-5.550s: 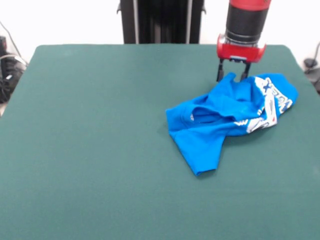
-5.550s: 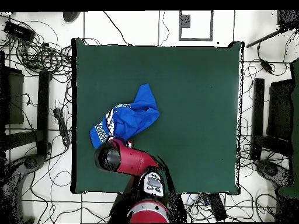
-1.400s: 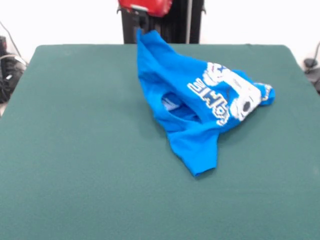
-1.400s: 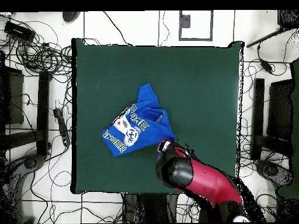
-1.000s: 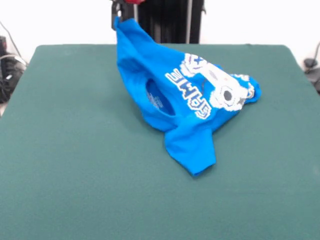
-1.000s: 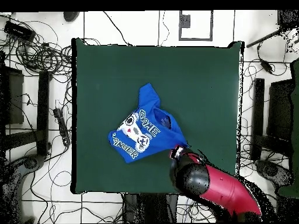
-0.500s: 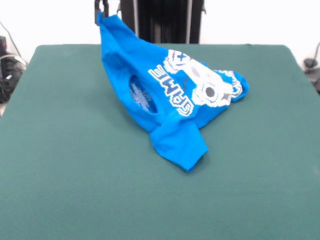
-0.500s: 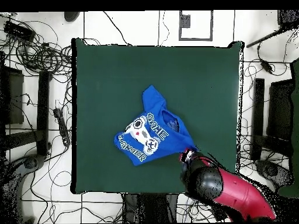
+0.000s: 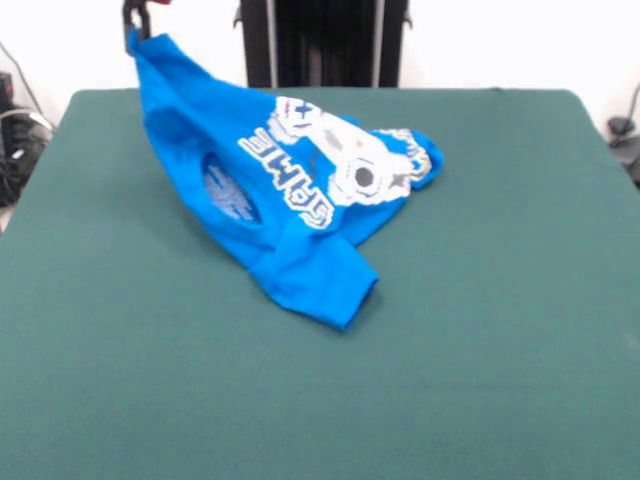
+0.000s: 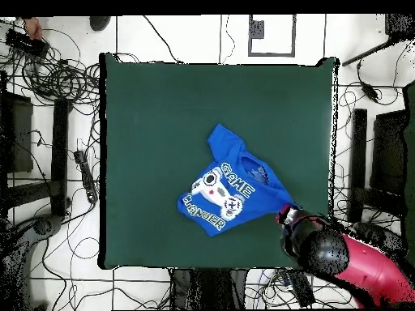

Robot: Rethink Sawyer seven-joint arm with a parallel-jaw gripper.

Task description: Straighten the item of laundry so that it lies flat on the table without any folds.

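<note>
The surface (image 9: 480, 330) is a broad rectangle covered in dark green felt-like cloth; one thing lies on it, a bright blue T-shirt (image 9: 300, 230), crumpled, white lettering and controller print facing up; a sleeve rests flat toward the middle of the cloth; one corner rises off the surface at an edge; the cloth around the shirt is smooth.

The gripper (image 9: 136, 17) has carried one corner of the T-shirt (image 9: 290, 190) up and sideways across the table (image 9: 480, 350). The shirt, formerly crumpled, now trails print-up, dragged along behind.
</note>
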